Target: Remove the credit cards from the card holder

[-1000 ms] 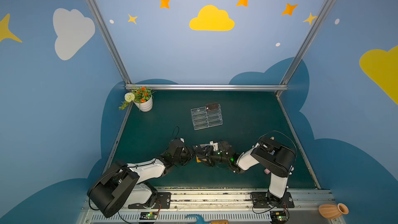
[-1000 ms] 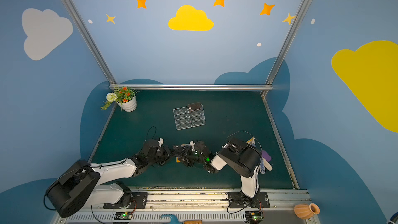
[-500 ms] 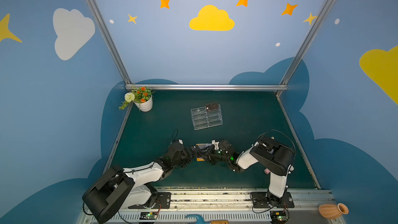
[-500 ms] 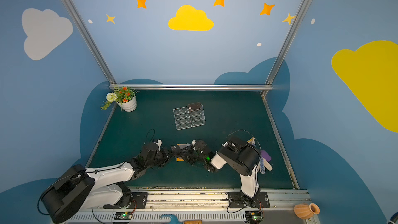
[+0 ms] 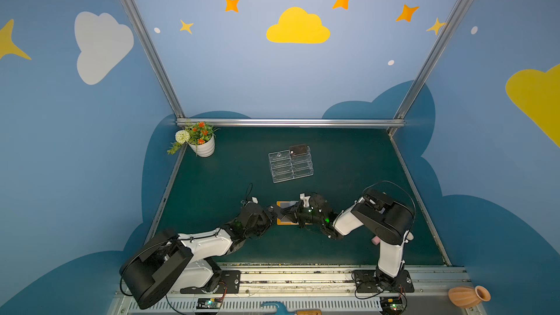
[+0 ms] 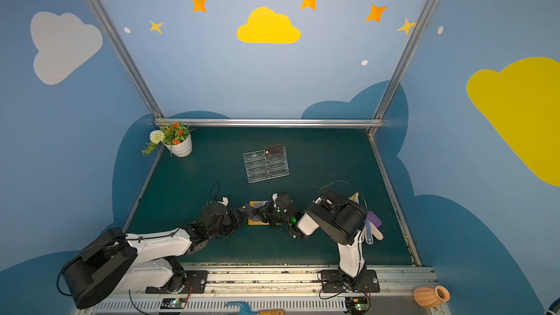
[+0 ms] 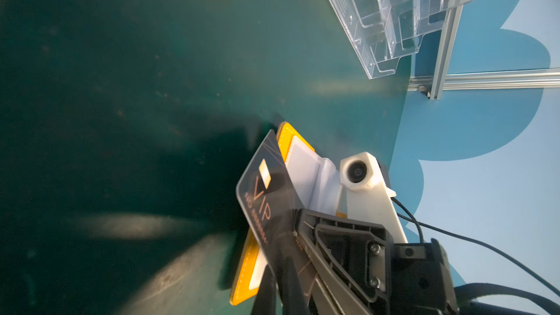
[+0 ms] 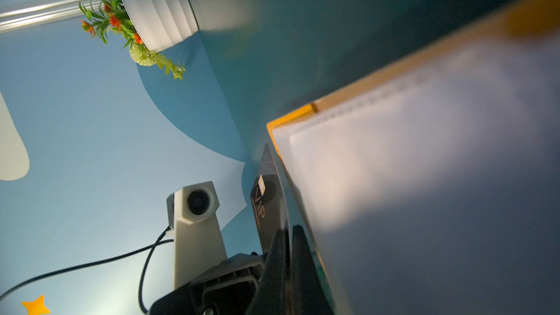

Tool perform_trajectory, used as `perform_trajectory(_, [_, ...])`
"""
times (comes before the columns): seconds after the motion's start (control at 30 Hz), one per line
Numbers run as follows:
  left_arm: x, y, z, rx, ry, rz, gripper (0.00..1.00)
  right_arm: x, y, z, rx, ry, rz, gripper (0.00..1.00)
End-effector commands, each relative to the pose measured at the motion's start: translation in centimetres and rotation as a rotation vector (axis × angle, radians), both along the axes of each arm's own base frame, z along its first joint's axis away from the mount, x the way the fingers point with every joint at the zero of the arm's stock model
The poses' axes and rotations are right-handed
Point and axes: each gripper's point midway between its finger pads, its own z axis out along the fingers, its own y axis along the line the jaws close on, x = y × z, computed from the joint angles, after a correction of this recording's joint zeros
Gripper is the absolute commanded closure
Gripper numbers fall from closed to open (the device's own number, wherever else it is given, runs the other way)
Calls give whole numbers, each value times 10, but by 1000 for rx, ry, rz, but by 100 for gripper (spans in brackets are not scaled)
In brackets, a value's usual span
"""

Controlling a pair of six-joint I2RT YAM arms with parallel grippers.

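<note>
Eyes on the desk: a dark green mat, scuffed and dusty up close. Far left corner, a white flower pot stands upright. Toward the back of the middle sits a clear acrylic stand. Front and centre, the orange card holder lies flat and open. Over on the right, a purple piece and some pale bits, half hidden.

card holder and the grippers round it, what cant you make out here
- Cards left in the card holder: in both top views the left gripper and right gripper cover it; in the right wrist view its sleeve page is blurred.
- What, if anything, the right gripper pinches: its tips end behind the credit card in the left wrist view.
- Small print under VIP: too small.
</note>
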Motion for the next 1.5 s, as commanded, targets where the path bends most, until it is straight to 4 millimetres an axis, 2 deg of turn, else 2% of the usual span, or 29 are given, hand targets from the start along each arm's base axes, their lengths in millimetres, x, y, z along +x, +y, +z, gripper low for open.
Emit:
perform_trajectory(0.0, [-8, -12, 0, -6, 13, -64, 96, 10, -3, -3, -22, -11, -19, 100])
perform_trajectory(0.13, [-9, -13, -1, -3, 20, -69, 96, 11, -6, -2, -22, -17, -13, 100])
perform_trajectory(0.2, [-9, -10, -1, 6, 22, -63, 92, 12, -6, 1, -18, -23, -5, 100])
perform_trajectory(0.3, [-9, -6, 1, 23, 16, -54, 71, 13, -8, 6, -9, -35, -1, 100])
perform_trajectory(0.37, [-9, -3, 3, 33, 10, -47, 49, 14, -9, 11, -6, -45, 5, 100])
perform_trajectory(0.43, [-9, 1, 4, 47, 9, -41, 34, 14, -9, 15, -5, -50, 10, 100])
perform_trajectory(0.63, [-7, 20, 14, 69, -14, 13, 18, 13, -6, 24, 6, -68, 30, 100])
perform_trajectory(0.87, [-1, 49, 24, 89, -45, 88, 13, 12, -5, 28, 15, -72, 38, 100])
perform_trajectory(1.07, [9, 66, 46, 75, -106, 96, 8, 10, -6, 42, 29, -101, 68, 100])
perform_trajectory(1.27, [16, 61, 66, 32, -159, 6, 4, 16, -13, 60, 36, -143, 107, 100])
perform_trajectory(1.47, [28, 43, 85, -49, -212, -87, 2, 27, -22, 87, 47, -200, 154, 100])
